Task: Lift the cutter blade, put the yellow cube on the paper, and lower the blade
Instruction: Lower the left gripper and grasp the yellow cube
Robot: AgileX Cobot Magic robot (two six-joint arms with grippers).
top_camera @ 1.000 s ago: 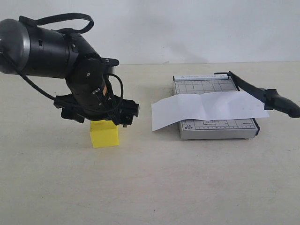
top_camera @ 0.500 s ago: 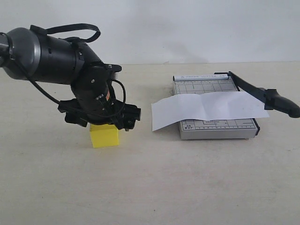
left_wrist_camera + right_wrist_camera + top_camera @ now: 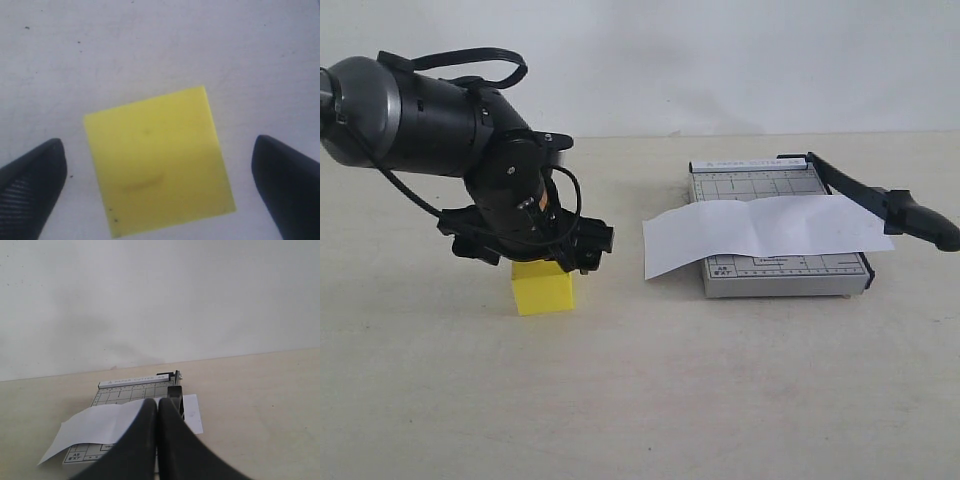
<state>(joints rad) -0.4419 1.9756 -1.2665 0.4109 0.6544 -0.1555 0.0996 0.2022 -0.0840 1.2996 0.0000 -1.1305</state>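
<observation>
The yellow cube [image 3: 544, 287] sits on the tabletop [image 3: 650, 400], well apart from the paper [image 3: 760, 232], directly under your left gripper [image 3: 158, 167], jaws spread either side. It looks rigid, light and smooth: pinch two opposite flat faces squarely. Your right gripper [image 3: 158, 405] has its jaws together.

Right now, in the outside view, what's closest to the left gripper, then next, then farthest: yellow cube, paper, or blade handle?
1. Yellow cube, directly beneath it, on the left.
2. Paper, middle-right, lying across the cutter.
3. Blade handle, far right.
</observation>
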